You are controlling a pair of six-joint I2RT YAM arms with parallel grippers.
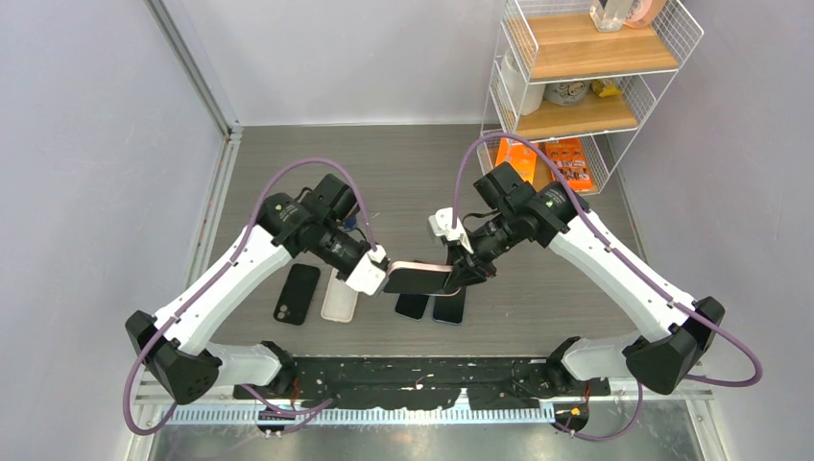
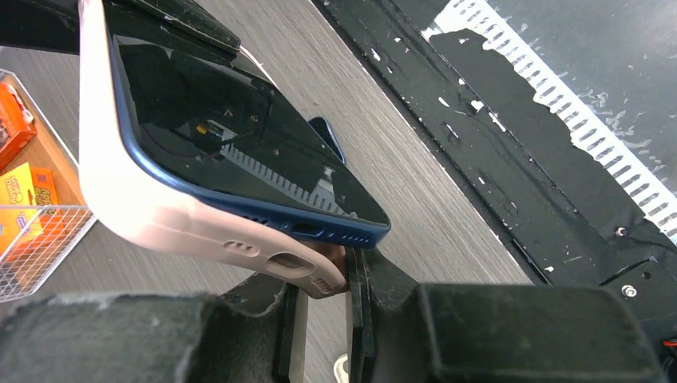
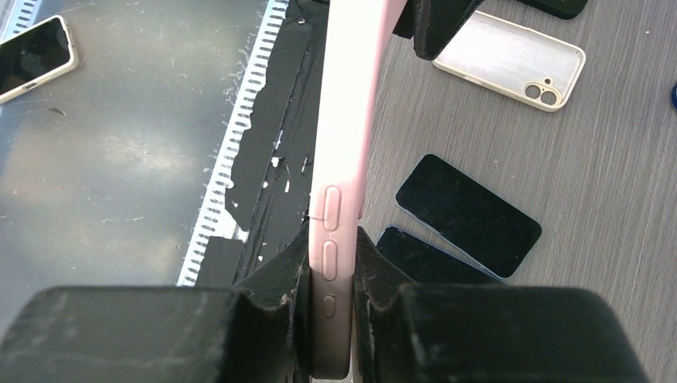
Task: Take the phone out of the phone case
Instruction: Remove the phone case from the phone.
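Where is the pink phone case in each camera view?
Top external: pink case in the centre, above the table.
Left wrist: pink case fills the upper left.
Right wrist: pink case edge-on, upright, centre.
Shared landmark: black taped strip, bottom; upper right; left of the case.

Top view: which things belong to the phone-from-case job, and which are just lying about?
Job: pink case; blue phone inside it; left fingers and right fingers, clamped on the case.
Lying about: bare phone; second bare phone; black phone; clear case; wire shelf.
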